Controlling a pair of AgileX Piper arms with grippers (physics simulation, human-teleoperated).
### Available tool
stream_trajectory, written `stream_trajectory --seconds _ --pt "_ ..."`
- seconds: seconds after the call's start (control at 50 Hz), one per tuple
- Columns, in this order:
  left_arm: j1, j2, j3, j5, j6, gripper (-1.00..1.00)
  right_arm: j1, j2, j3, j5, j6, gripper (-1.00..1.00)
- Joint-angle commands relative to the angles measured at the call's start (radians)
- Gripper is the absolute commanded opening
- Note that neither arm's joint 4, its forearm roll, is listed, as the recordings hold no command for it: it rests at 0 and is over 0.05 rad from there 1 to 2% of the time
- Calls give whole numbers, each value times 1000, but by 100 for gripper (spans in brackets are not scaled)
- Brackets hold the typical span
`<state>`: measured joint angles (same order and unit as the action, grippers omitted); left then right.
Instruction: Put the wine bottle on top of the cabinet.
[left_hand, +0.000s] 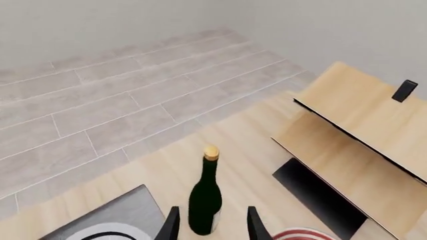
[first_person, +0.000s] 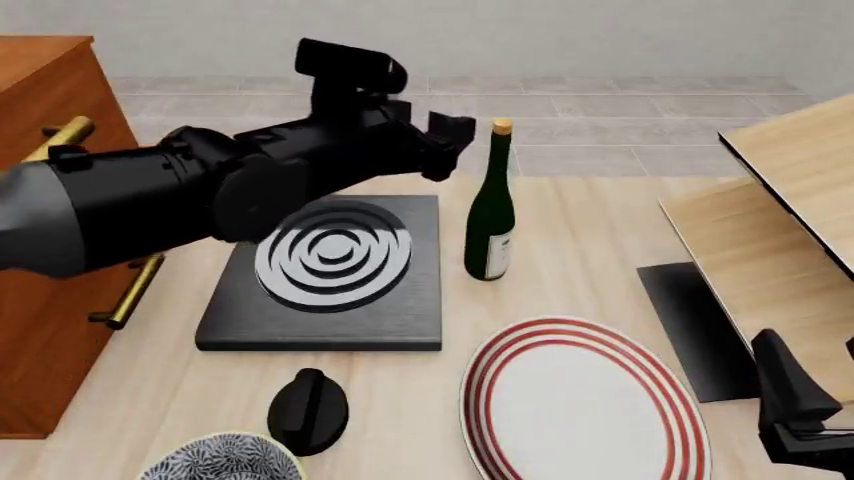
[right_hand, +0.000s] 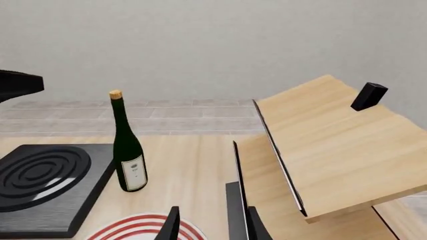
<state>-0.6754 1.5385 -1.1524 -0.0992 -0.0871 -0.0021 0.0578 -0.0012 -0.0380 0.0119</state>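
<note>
Left end effector (left_hand: 212, 225) spread wide short of upright dark green, gold-capped wine bottle (first_person: 491, 205).

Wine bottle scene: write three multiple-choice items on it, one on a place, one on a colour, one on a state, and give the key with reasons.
1. Where does the wine bottle stand?
A. on top of the cabinet
B. on the table, just right of the black hob
C. on the red-striped plate

2. What colour is the bottle's cap?
A. gold
B. red
C. black

3. How is the left gripper?
A. shut on the bottle's neck
B. out of sight
C. open, its jaws still short of the bottle

Key: 1 B, the front view shows it upright on the wood beside the hob. 2 A, the cap shows gold in all three views. 3 C, the left wrist view shows the bottle still beyond the spread jaws.
</note>
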Motion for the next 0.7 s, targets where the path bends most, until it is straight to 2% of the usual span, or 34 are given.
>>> stream_trajectory --seconds 0.02,0.24,0.46,0.7 --pt "19 80 -54 -1 -21 100 0 9 0 -7 1 100" --pt "17 121 -95 14 -48 100 0 1 0 0 0 100" --pt "8 169 -168 55 -15 100 0 0 0 -2 -1 100" --pt "3 201 -206 60 -24 100 0 10 0 -9 0 100"
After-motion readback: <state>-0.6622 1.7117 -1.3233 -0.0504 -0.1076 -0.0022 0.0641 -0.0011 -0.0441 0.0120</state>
